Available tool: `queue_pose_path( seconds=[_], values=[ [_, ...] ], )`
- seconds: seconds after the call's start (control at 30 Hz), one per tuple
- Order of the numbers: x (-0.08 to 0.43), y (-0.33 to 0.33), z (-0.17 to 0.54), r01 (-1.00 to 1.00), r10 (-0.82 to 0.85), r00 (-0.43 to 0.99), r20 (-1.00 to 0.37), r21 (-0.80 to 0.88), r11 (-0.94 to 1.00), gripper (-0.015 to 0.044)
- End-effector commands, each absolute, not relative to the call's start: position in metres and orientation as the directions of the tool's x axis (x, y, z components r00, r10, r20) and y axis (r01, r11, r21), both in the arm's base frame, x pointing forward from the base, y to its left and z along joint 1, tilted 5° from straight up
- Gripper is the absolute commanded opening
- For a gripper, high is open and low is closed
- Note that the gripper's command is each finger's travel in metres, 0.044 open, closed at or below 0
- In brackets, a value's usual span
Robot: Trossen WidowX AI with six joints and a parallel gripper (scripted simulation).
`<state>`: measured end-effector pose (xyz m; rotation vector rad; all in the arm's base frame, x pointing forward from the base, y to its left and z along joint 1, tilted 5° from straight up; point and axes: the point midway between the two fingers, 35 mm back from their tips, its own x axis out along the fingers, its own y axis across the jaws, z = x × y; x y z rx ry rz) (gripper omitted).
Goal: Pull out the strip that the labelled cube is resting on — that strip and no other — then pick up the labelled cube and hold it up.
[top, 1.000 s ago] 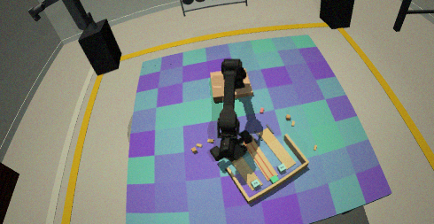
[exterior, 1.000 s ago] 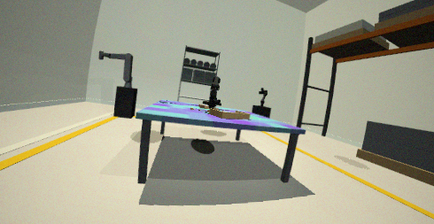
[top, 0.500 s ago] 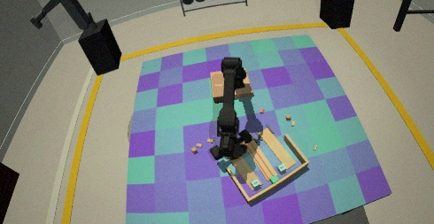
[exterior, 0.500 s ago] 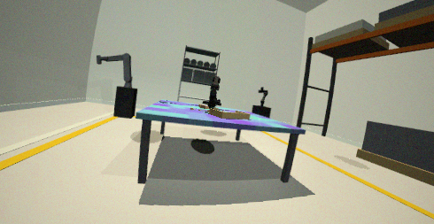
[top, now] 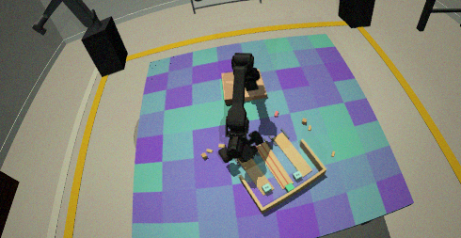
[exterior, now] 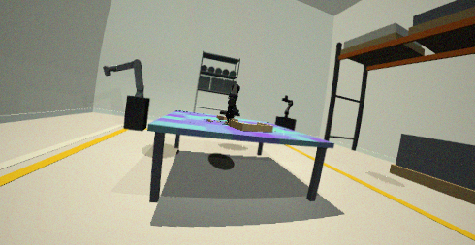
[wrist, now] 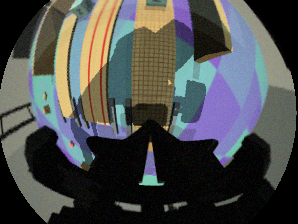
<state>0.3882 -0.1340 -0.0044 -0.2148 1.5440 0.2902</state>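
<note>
My gripper [top: 241,156] [exterior: 230,121] [wrist: 150,122] is shut with nothing visible between its fingertips. It is over the near end of the grid-patterned strip [top: 254,172] [wrist: 154,65]. A pale cube with dark marks [top: 266,188] [wrist: 156,2] sits at that strip's far end. The red-striped strip [top: 274,167] [wrist: 96,60] is in the middle, with a green cube [top: 289,187] at its far end. The plain strip [top: 293,153] [wrist: 64,65] is on the other side, with another marked cube [top: 297,175] at its far end. The marks are too small to read.
A low wooden wall [top: 296,192] [exterior: 249,127] encloses the strips' far ends and part of both sides. Thin dark posts [wrist: 113,115] stand beside the strips' near ends. Small blocks [top: 204,155] [top: 305,120] lie scattered on both sides. A wooden box [top: 228,84] is by the arm's base.
</note>
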Motion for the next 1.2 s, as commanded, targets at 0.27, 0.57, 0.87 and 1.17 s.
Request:
queue_pose_path(
  seconds=[0.27, 0.57, 0.87, 1.17],
  values=[
    [0.365, -0.141, -0.009, -0.313, 0.048, -0.02, -0.999, 0.052, 0.948, 0.0],
    [0.351, -0.145, -0.009, -0.313, 0.047, -0.022, -0.999, 0.052, 0.948, 0.0],
    [0.338, -0.149, -0.009, -0.313, 0.047, -0.023, -0.999, 0.052, 0.948, 0.0],
    [0.324, -0.153, -0.009, -0.313, 0.047, -0.024, -0.999, 0.052, 0.948, 0.0]
  ],
)
